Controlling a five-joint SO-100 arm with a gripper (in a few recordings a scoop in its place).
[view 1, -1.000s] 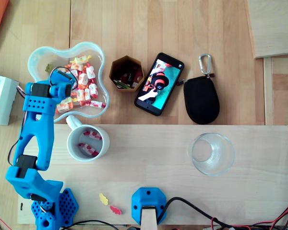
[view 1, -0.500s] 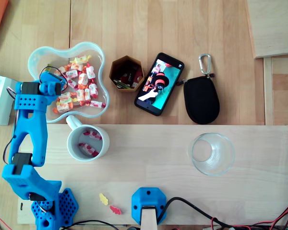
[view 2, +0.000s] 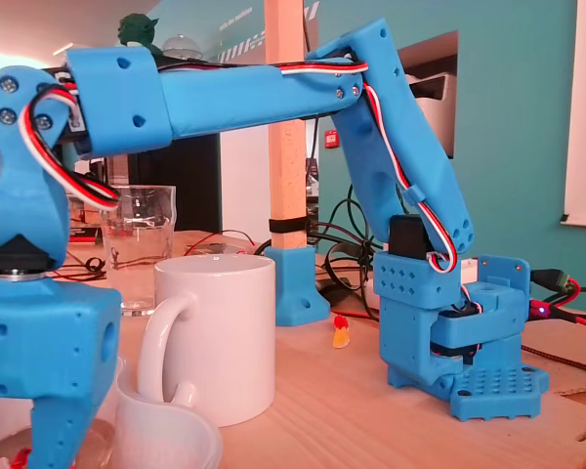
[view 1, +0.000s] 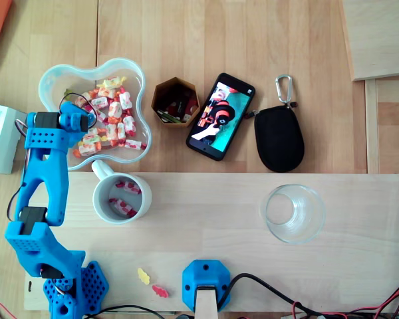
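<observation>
Seen from overhead, my blue gripper [view 1: 75, 118] points down into the left side of a clear wavy-edged bowl [view 1: 53, 72], among several wrapped red, orange and white candies [view 1: 114, 119]. Its fingertips are hidden under the wrist, so whether it is open or shut is unclear. In the fixed view the gripper [view 2: 63, 445] hangs at lower left over the bowl's rim [view 2: 166, 440]. Just in front of the bowl stands a white mug [view 1: 146, 189] with a few candies [view 1: 123, 205] inside; the mug [view 2: 220, 332] also appears in the fixed view.
Overhead, a brown hexagonal cup [view 1: 175, 101], a phone [view 1: 221, 116] and a black pouch [view 1: 278, 137] lie right of the bowl. A drinking glass [view 1: 292, 188] stands on the board's right. Two loose candies [view 1: 143, 276] lie near the blue post base [view 1: 206, 282].
The arm shifted a little left over the bowl, then edged back slightly right. The candies and mug have not moved.
</observation>
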